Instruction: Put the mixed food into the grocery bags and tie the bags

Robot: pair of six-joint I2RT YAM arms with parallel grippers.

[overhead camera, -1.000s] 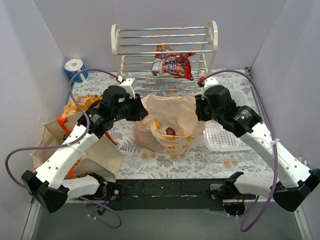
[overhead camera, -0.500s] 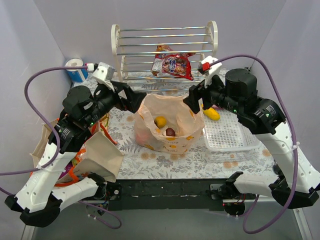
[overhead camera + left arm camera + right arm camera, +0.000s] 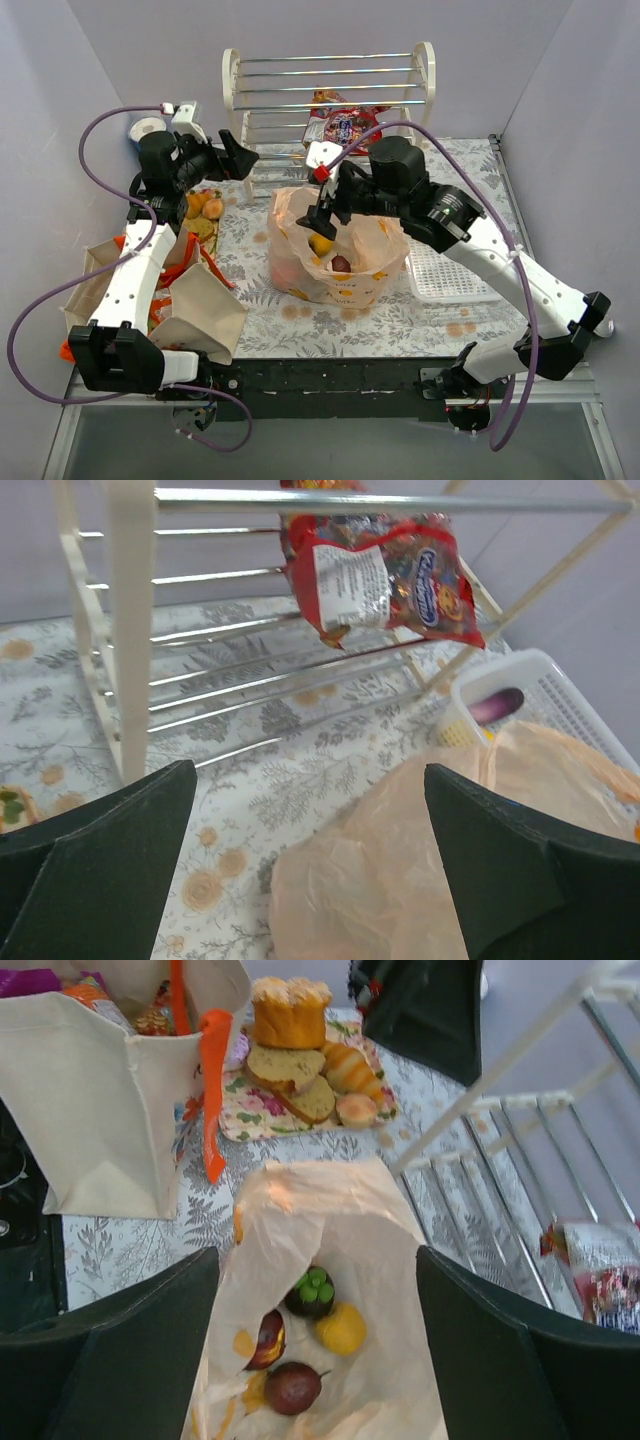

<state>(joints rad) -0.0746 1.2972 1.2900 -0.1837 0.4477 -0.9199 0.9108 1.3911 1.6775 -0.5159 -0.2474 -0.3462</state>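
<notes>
The peach plastic grocery bag (image 3: 345,262) stands open mid-table. Inside lie small fruit: a dark one with a green cap (image 3: 310,1293), a yellow one (image 3: 342,1328) and two reddish ones. My right gripper (image 3: 325,218) hangs open just above the bag's mouth (image 3: 315,1360), with nothing between its fingers. The left gripper (image 3: 238,158) is open, raised at the back left near the rack and clear of the bag (image 3: 310,880). A red snack packet (image 3: 345,128) (image 3: 385,575) lies on the rack. The beige canvas tote (image 3: 200,305) (image 3: 110,1110) with orange handles stands at the left, with packets inside.
A white wire rack (image 3: 330,95) stands at the back. The floral tray of pastries (image 3: 200,212) (image 3: 300,1055) sits between the tote and the rack. A white lattice basket (image 3: 450,272) lies to the right of the peach bag, with a purple eggplant (image 3: 495,705) in it. A blue-and-white roll (image 3: 148,128) is at the back left.
Both grippers have let go of the peach bag's rim and opened. The left arm rose and swung back-left toward the rack. The right gripper moved left over the bag's mouth.
</notes>
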